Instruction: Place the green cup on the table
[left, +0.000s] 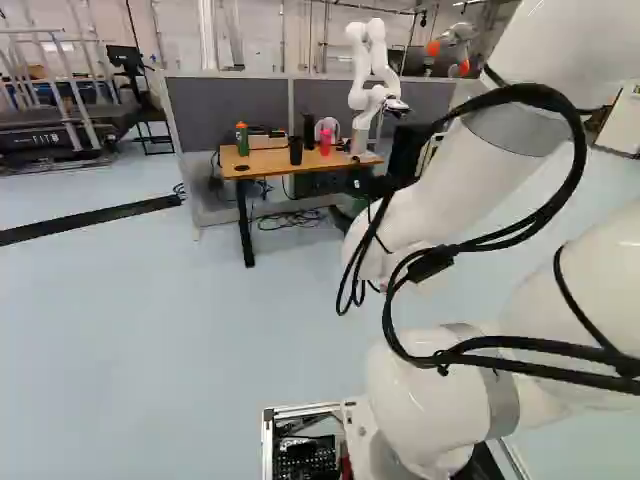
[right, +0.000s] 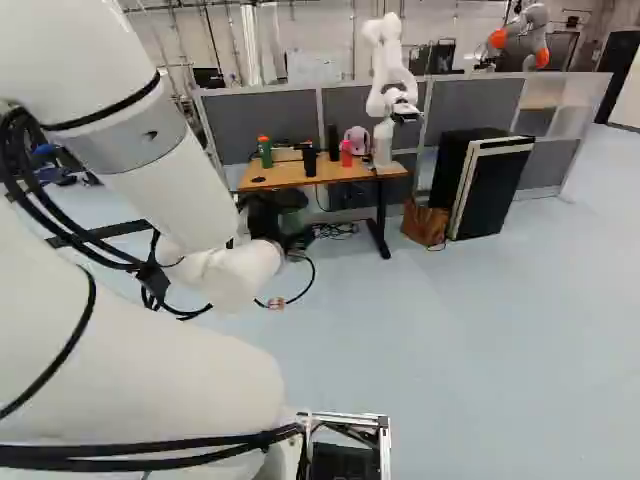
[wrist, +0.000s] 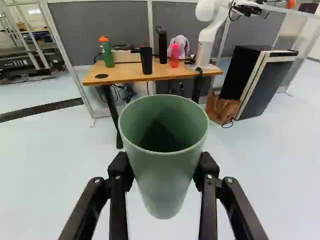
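Where the white arm (left: 430, 400) rises: it leans forward over the pale floor (left: 200, 340).
Hand (right: 282, 222): clamped on the cup, one finger on each side of it.
Green cup (wrist: 162, 175): between the fingers, above the floor and well short of the worktop, its mouth open to the wrist view.
Worktop (wrist: 135, 74): ahead of the cup, with a black disc (wrist: 101, 76) flat near the left end in the wrist view.
Black tumbler (wrist: 146, 61): upright near the middle.
Green bottle (wrist: 107, 54): upright behind the disc, with an orange cap.
Tall black bottle (wrist: 163, 47): upright between the tumbler and the red bottle (wrist: 174, 56).
Plush toy (wrist: 183, 42): pale, with long ears, just behind the red bottle.
Another robot (wrist: 205, 45): on the worktop, at its right end in the wrist view.
Brown bag (right: 425, 222): on the floor, against the black cabinet (right: 495, 195) with its pale frame, right of the worktop in the right base view.
Grey partitions (right: 480, 103): behind the worktop.
White-and-orange arm (right: 520, 40): beyond them.
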